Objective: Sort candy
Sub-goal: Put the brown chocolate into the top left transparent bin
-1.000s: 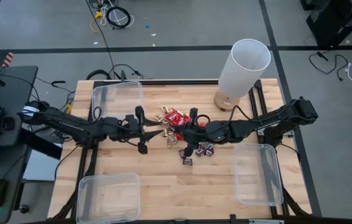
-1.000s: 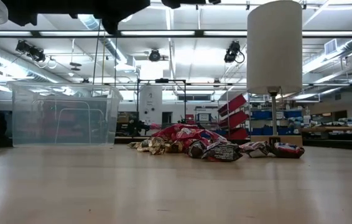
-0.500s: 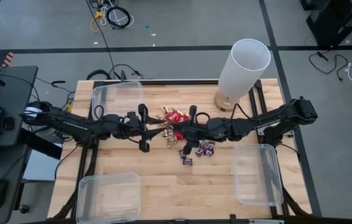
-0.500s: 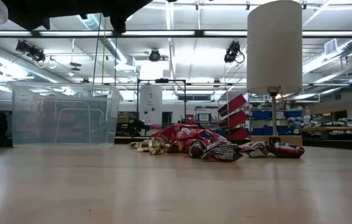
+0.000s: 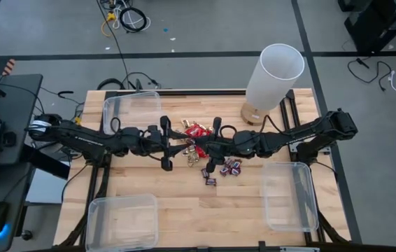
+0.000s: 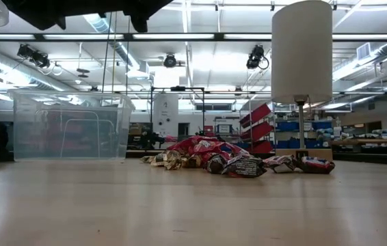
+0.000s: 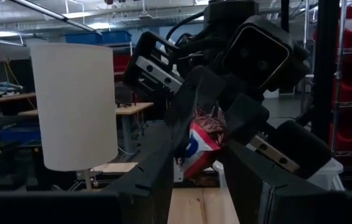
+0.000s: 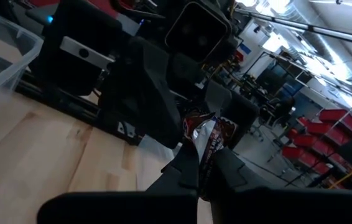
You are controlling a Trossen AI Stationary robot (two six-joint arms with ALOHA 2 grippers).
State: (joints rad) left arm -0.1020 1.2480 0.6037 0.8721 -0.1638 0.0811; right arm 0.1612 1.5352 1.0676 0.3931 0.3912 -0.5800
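Right gripper fingers: clenched on one dark mini bar, held in the air between the two grippers; the right wrist view shows the wrapper pinched at the finger tips.

Left gripper fingers: part open, one on each side of the same dark mini bar, which sits in the gap; contact with the wrapper cannot be told. The two grippers meet tip to tip at mid-frame of the high view, above the pile.

Candy pile: red packets, gold-foil pieces and dark mini bars, heaped at the centre of the table; several dark bars lie at the pile's lower right edge. The same pile shows at mid-frame of the low view.

Clear bins: one upper left, one lower left, one lower right; no candy visible inside.

White lamp: upright, upper right of the table.
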